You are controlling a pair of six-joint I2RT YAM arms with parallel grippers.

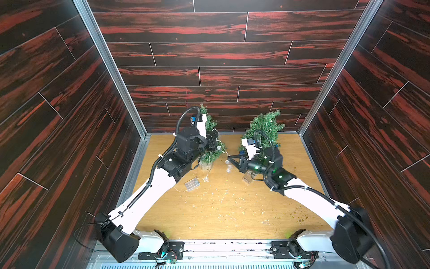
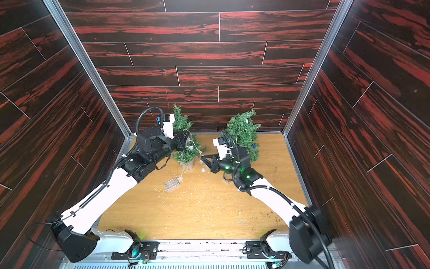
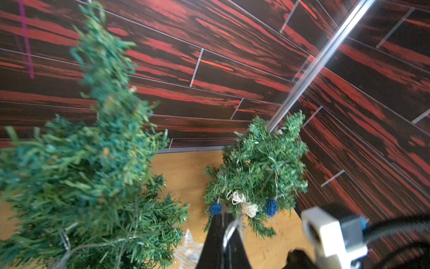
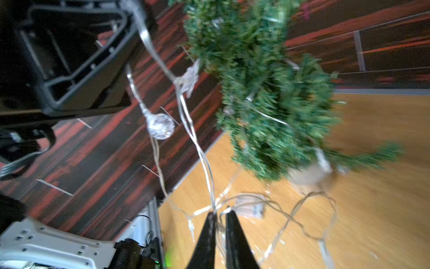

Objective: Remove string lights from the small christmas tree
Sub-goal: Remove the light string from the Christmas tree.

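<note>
Beside the tree, right hand slightly parted (strand between fingers)

Looks like a lab test booth: dark red wood-print walls, metal corner rails, wooden table.

we see dark red-streaked plank walls on three sides, metal corner posts, and a crumb-littered light wooden floor.

Pale silvery-ball string lights trail off the small tree – clear battery box on the tabletop.
</note>
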